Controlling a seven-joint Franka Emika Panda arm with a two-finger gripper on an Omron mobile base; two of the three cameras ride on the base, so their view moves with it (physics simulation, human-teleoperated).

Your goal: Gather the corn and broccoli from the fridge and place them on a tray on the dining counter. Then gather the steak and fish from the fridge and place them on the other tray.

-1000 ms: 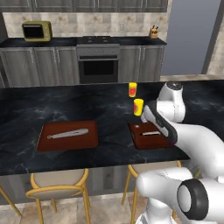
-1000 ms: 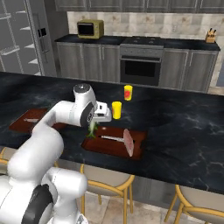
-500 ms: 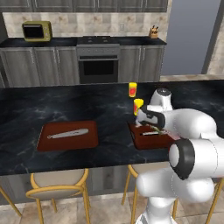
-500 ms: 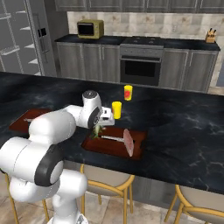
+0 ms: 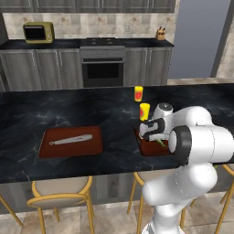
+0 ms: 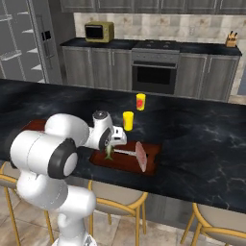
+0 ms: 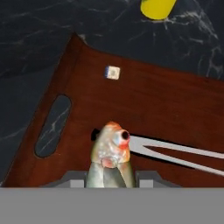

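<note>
My gripper [image 7: 111, 176] is shut on the fish [image 7: 112, 151], a small greenish-grey fish whose reddish head points up at the hand camera. It hangs low over the left end of the brown tray [image 7: 166, 105] on the black dining counter [image 6: 202, 139]. From the right base view the fish [image 6: 109, 153] dangles under the gripper [image 6: 112, 146], and the pinkish steak [image 6: 141, 156] lies on the same tray [image 6: 153, 166], to the fish's right. A second brown tray [image 5: 55, 148] lies further left. The grey fridge [image 6: 14, 53] stands at the far left. Corn and broccoli are out of view.
A silver two-pronged utensil [image 7: 175, 151] lies on the tray beside the fish, and a small pale cube [image 7: 113, 72] sits further in. Two yellow cups [image 5: 144, 111] [image 5: 138, 93] stand just behind the tray. A grey utensil [image 5: 71, 139] lies on the left tray. Stools line the counter's front edge.
The arm has folded forward and down, and the gripper has carried the fish lower and slightly right over the tray. The jaws kept the same width.
</note>
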